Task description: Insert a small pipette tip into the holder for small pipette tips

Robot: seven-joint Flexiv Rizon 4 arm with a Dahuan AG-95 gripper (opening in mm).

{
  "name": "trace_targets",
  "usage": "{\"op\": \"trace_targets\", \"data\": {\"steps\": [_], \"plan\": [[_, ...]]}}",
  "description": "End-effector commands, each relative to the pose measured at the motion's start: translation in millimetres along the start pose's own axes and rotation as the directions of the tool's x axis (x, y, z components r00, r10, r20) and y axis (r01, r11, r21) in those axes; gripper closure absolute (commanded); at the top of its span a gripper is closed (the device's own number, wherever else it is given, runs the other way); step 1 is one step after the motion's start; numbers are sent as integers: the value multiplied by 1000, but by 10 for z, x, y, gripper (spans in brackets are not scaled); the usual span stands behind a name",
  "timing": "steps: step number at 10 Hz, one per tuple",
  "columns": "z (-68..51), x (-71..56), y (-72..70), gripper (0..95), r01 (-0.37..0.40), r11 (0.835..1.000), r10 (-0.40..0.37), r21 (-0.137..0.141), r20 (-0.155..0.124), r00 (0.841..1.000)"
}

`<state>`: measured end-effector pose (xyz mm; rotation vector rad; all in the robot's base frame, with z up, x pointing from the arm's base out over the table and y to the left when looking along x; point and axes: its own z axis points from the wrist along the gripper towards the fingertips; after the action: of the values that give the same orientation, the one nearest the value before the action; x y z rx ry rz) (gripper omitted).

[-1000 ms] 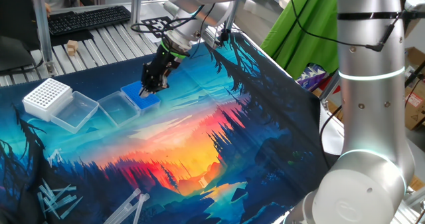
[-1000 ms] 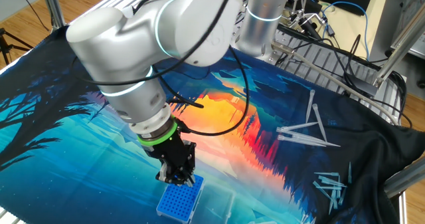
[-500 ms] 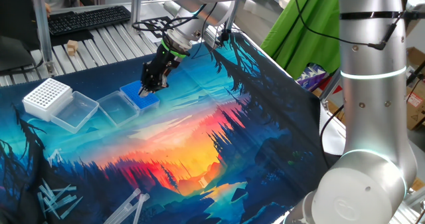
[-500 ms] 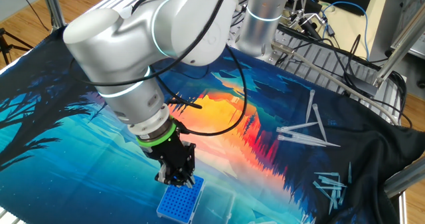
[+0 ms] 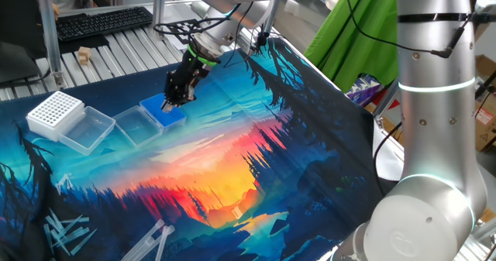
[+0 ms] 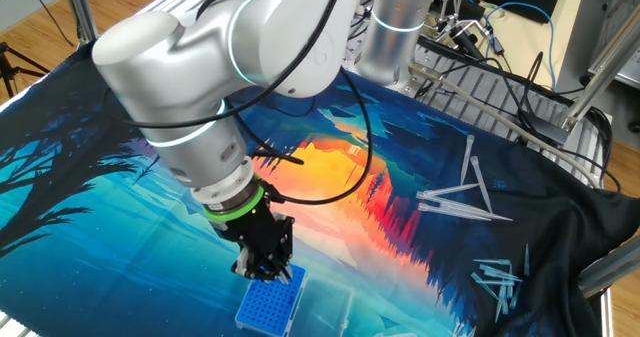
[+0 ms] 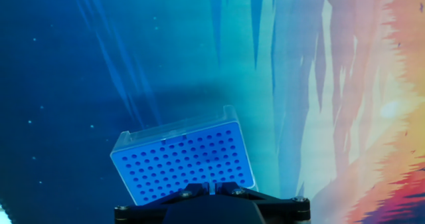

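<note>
The blue holder for small pipette tips lies on the printed mat with its clear lid folded open beside it. My gripper hovers right over the holder, also in the other fixed view above the holder. In the hand view the holder's hole grid fills the lower middle. My gripper is shut on a thin pale sliver, the small pipette tip, pointing at the grid. Whether the tip touches a hole cannot be told.
A white perforated rack with its clear lid stands left of the holder. Loose long clear tips lie at the mat's near corner and across the mat. A keyboard sits behind on the rollers.
My gripper has stayed in place over the blue holder, still shut on the tip. The holder has not moved.
</note>
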<state>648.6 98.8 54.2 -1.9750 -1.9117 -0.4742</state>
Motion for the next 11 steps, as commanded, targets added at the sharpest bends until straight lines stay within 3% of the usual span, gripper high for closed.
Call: {"op": "trace_targets", "data": {"steps": [1,5,11], "plan": [[-2,1,11,950,-1,1000,1,3,-1,1000],[0,-9,26,950,11,1000,-11,25,-1,1000],[8,-27,35,950,5,1000,-5,28,-6,1000]]}}
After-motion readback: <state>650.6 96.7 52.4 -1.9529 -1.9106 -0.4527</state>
